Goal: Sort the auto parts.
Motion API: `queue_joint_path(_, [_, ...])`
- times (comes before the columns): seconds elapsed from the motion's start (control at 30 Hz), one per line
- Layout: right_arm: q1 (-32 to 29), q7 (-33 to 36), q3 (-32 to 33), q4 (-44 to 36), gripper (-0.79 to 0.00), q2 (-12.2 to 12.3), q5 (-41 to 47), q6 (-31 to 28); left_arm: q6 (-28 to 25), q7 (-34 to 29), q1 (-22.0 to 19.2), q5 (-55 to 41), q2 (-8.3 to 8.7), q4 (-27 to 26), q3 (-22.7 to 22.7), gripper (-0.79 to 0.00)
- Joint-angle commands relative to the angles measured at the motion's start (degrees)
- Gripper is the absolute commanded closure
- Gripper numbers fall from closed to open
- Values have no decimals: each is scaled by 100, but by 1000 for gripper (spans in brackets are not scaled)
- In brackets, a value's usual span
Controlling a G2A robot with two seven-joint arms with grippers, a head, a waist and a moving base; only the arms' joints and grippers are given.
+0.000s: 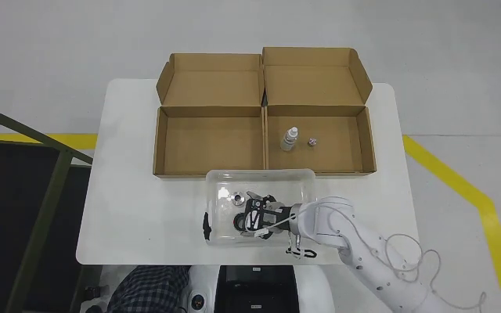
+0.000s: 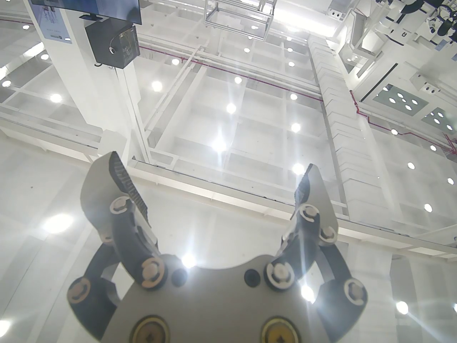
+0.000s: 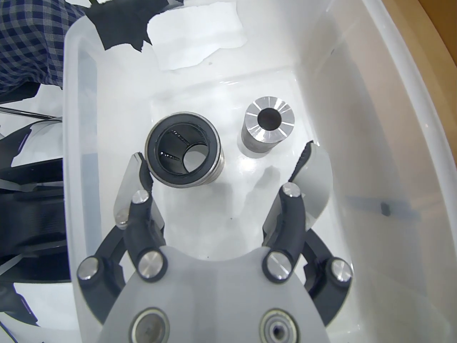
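The clear plastic bin [image 1: 258, 173] is sitting on the white table [image 1: 125, 196]. The right gripper [image 3: 225, 152] is hanging inside the bin with its fingers spread wide, gripping nothing. Two parts are standing upright on the bin's floor: a linear bearing [image 3: 184, 149] with a black bore, and a smaller silver sleeve [image 3: 267, 124] with a slotted face, just beside it and not touching. The bearing is sitting hard by one fingertip [image 3: 142, 169] (touching or only just beside, I cannot tell). The sleeve is standing just off the other tip. A piece of black tape [image 3: 128, 19] and a scrap of white paper [image 3: 200, 37] are sticking to the end wall of the bin that the gripper is facing.

Beyond the bin, two open boxes are sitting side by side, walls touching. The right-hand cardboard box [image 1: 344, 152] is holding a small white bottle [image 1: 290, 138], upright, and a small round part [image 1: 312, 142] just beside it. The left-hand cardboard box [image 1: 203, 145] is sitting next to it.

The left gripper [image 2: 211, 161] is pointing up at the ceiling, its fingers also wide apart and holding nothing.
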Motion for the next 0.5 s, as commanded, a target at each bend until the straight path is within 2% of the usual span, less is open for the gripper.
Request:
queue_joint_path(0.0, [20,-16,-26,28,-625,-10,-8,22,0,0,0,0,0,0,0,-785])
queue_joint_path(0.23, [66,-70,-100,124,-499,-41,17,91,0,0,0,0,0,0,0,-785])
queue_joint_path(0.33, [77,-101,-121,142,-391,-52,13,115,0,0,0,0,0,0,0,-785])
queue_joint_path(0.47, [86,-141,-71,160,-376,-49,55,125,0,0,0,0,0,0,0,-785])
